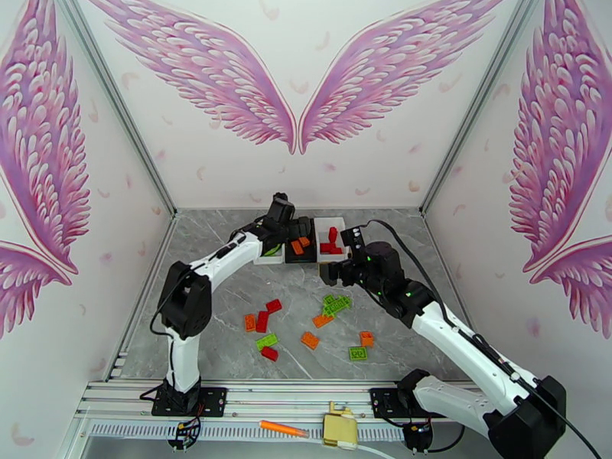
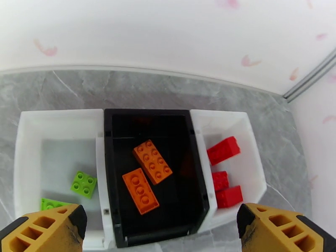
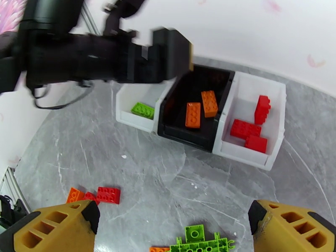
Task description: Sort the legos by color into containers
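Peeking past the spread left hand [image 2: 161, 227], one green lego [image 2: 52, 203] is half-hidden.

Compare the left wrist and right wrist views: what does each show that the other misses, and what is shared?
Left wrist, not right wrist: both green bricks in the left white bin. Right wrist, not left wrist: the left arm above the bins, loose red bricks and a green cluster on the table. Both: two orange bricks in the black bin and three red bricks in the right white bin.
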Motion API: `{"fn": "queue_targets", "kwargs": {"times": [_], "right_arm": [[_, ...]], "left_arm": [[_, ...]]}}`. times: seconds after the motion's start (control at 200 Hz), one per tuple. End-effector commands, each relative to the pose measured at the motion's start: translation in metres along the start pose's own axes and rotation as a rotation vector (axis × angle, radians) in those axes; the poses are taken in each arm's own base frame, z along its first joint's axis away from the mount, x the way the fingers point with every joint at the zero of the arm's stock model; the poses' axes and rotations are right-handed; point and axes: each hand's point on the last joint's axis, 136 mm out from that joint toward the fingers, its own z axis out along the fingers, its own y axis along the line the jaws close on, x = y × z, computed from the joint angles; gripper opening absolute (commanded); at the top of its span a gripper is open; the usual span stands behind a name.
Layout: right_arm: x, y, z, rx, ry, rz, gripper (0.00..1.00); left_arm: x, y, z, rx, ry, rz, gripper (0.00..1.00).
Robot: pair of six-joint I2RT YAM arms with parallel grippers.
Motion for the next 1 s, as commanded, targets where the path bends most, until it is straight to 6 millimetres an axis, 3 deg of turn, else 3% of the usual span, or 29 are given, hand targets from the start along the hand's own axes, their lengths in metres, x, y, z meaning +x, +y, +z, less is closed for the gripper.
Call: {"fn": "queue_targets", "kwargs": {"times": [0.0,0.055,0.09,0.325,0.615,0.775,0.875,0.999], "right_arm": [[0.008,-0.017,0.001,0.091,0.059,0.053,1.0],[0.016,-0.021,0.005,0.114,0.095,0.066,1.0],[0.021,-0.023,0.007,0.121,0.12,0.066,1.0],[0.06,-0.026,0.022,0.134,0.324,0.034,0.99],[0.099,-0.012,0.055,0.128,0.573,-0.065,0.95],[0.121,-0.011,0.072,0.141,0.704,-0.116,0.83],[0.132,-0.013,0.082,0.155,0.77,-0.13,0.72],[0.145,-0.017,0.091,0.162,0.826,-0.146,0.67]], "left_arm": [[-0.016,-0.017,-0.047,0.118,-0.109,0.119,0.99],[-0.012,-0.02,-0.065,0.167,-0.129,0.174,0.99],[0.005,-0.018,-0.071,0.197,-0.11,0.221,0.99],[0.047,-0.031,-0.134,0.419,-0.146,0.463,0.99],[0.109,-0.045,-0.186,0.688,-0.095,0.752,0.99],[0.127,-0.042,-0.201,0.715,-0.076,0.81,0.99],[0.132,-0.039,-0.202,0.715,-0.063,0.812,0.99],[0.136,-0.039,-0.202,0.72,-0.054,0.809,0.99]]}}
